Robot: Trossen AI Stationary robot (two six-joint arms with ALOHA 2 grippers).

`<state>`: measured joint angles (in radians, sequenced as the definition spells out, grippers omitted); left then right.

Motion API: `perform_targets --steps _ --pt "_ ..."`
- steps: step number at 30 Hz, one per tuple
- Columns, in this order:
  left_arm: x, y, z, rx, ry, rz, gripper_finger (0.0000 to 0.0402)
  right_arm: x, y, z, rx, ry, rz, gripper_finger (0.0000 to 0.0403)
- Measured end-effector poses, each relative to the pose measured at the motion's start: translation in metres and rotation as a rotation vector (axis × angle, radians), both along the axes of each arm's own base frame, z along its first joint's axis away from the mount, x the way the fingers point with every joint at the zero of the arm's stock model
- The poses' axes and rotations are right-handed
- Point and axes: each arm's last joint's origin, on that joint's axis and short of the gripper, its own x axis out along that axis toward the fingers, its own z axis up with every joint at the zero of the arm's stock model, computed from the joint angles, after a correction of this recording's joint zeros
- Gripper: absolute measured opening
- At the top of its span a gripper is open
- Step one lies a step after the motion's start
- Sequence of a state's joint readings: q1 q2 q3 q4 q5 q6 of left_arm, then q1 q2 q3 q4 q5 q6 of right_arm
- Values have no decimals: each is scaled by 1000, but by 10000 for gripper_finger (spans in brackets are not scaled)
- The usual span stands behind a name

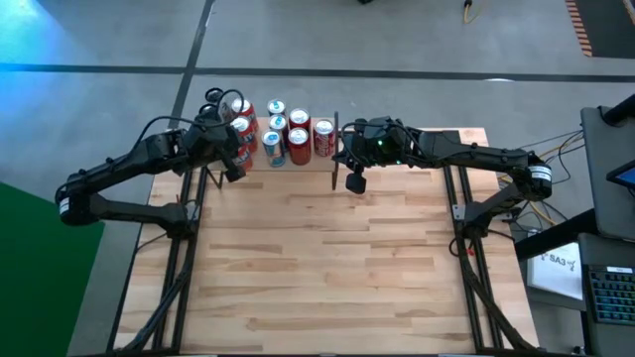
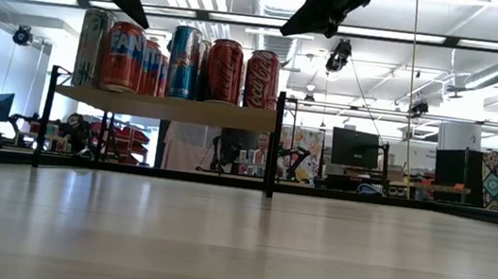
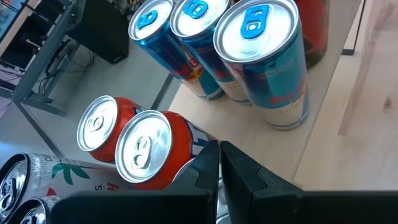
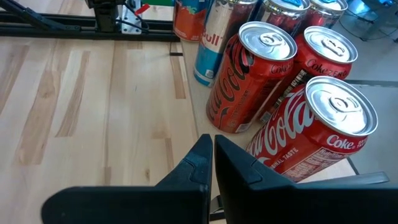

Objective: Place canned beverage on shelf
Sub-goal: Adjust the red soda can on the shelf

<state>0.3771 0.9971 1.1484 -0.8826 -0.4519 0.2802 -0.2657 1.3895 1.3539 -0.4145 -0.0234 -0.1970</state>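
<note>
Upright aluminium cans (image 1: 273, 131) fill the small light-wood shelf (image 2: 167, 108) at upper centre; closed, empty left end effector (image 1: 234, 169) and right end effector (image 1: 354, 181) flank it.

1. The left arm reaches in from the left side, and its left gripper (image 1: 234, 171) is closed tight.
2. The right arm reaches in from the right side, and its right gripper (image 1: 354, 183) is closed too.

The shelf (image 2: 172, 108), a light wooden board on thin black uprights, is standing at the worktop's far edge, left of centre. Cans (image 1: 270, 132) are standing upright on it, crowded together: red cola cans (image 4: 249, 78) at its right end, slim blue-and-silver ones (image 3: 264, 59) beside them, orange ones (image 3: 146, 149) leftward.
</note>
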Motion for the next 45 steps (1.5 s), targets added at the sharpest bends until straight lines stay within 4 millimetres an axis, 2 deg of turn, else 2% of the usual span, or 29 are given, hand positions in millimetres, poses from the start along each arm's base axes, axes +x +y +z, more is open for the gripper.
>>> perform_targets --steps 45 --pt "1 -1 -1 -19 18 -72 0 0 0 0 3 0 -2 9"
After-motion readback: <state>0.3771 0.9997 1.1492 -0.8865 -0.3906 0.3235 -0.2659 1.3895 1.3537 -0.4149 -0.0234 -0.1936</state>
